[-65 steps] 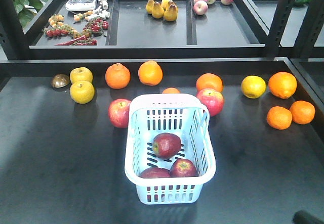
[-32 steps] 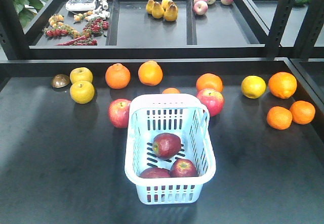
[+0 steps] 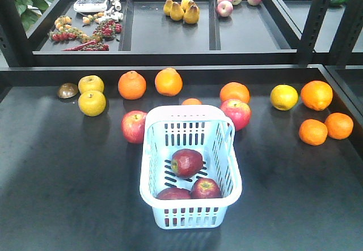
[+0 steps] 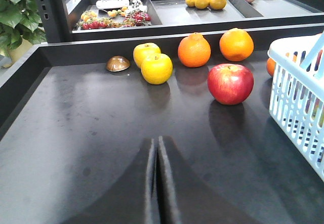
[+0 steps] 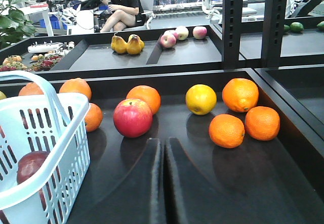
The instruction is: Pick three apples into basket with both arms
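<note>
Left pincer: I see my two black fingers pressed together, with only a thin line between them. It holds nothing and sits low over the bench.
Right pincer: pressed together too, holding nothing, low over the bench.
Basket: it stands in the middle of the bench, near the front. Its handle stands up in an arch.
Apples: three dark red ones are in the basket. One lies in the middle. Two more lie side by side, touching, at the near wall.
Other red apples: a brighter one sits on the bench just left of the basket. One more sits just right of the basket's far corner.
Oranges: two are at the back on the left. One peeks out behind the basket.
Yellow fruits: two sit close together at the far left. One is on the right.
Back shelf: pears lie in its middle tray.
</note>
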Controlling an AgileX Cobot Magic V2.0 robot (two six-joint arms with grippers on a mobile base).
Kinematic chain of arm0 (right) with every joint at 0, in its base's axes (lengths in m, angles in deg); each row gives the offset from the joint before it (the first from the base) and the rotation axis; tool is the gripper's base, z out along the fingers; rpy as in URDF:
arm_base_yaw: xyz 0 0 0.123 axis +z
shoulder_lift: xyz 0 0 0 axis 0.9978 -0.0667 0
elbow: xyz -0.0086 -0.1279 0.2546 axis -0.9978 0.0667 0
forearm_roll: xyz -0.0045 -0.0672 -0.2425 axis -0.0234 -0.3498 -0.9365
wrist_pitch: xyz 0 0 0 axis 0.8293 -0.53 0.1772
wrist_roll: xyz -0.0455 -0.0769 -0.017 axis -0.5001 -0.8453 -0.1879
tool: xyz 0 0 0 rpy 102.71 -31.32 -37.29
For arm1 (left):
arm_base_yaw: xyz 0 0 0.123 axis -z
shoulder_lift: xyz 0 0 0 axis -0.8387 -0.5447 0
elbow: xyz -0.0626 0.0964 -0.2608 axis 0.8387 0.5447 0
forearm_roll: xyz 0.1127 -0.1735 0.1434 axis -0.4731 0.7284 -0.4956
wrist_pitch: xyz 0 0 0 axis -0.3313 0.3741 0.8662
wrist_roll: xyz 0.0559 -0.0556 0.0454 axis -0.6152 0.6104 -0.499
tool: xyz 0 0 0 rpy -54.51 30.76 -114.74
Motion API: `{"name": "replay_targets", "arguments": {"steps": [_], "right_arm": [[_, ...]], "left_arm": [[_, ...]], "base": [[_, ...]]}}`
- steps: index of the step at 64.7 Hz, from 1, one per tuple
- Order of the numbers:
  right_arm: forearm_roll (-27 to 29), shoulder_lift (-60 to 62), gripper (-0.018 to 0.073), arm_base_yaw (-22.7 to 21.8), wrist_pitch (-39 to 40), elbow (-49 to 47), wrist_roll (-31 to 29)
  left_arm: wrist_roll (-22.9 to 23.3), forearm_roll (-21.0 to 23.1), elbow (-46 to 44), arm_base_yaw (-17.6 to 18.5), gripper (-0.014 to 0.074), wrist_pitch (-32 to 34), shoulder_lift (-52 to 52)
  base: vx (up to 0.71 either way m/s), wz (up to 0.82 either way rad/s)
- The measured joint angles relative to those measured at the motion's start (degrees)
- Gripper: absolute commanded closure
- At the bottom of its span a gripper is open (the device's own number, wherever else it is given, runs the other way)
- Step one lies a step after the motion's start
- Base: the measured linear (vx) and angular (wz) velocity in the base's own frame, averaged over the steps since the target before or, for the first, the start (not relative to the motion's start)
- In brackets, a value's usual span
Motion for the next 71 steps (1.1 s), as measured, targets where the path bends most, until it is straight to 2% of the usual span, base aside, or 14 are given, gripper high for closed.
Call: {"name": "replay_targets", "arguments": {"steps": [71], "right_arm": [[-0.1, 0.0, 0.0563, 0.0, 0.3, 0.0, 0.0]], "left_arm": [[0.0, 0.0, 0.0, 0.0, 0.0603, 0.0, 0.0]], "base": [[0.0, 0.0]]}}
